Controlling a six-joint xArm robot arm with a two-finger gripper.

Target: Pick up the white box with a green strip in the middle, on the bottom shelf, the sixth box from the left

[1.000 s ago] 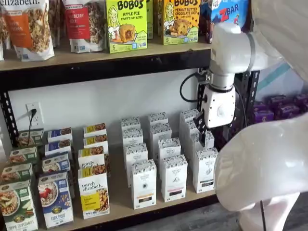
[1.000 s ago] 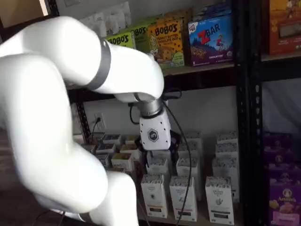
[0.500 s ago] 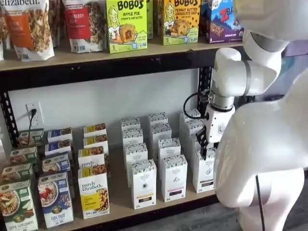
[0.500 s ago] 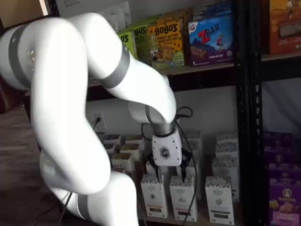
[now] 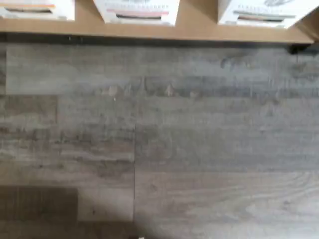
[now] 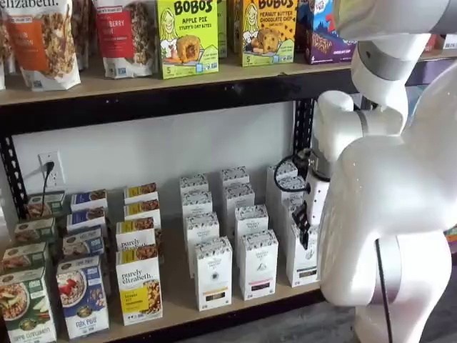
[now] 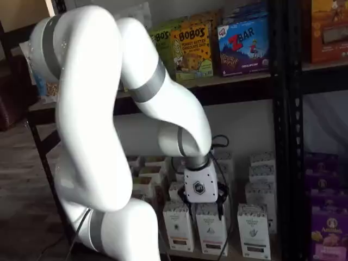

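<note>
The white box [image 7: 254,231] stands at the front of the rightmost white column on the bottom shelf [image 6: 178,286]; in a shelf view the arm hides part of that white box [image 6: 303,261]. The wrist view shows only its low edge [image 5: 261,7] with a greenish strip, behind the shelf's front edge [image 5: 199,30]. My gripper [image 7: 202,204] hangs in front of the shelf at the height of the front boxes' tops, left of the white box, its black fingers [image 7: 220,205] spread apart and open, holding nothing. It shows side-on [image 6: 302,225] in a shelf view.
Two more columns of white boxes [image 6: 213,271] stand left of the target, with colourful granola boxes [image 6: 139,286] further left. The upper shelf [image 6: 143,78] holds Bobo's boxes and bags. A black upright [image 7: 285,136] and purple boxes [image 7: 326,228] stand at the right. Wooden floor [image 5: 159,139] lies below.
The arm has swung its elbow up and lowered the gripper from mid-shelf height down to the tops of the front white boxes. The fingers have stayed spread.
</note>
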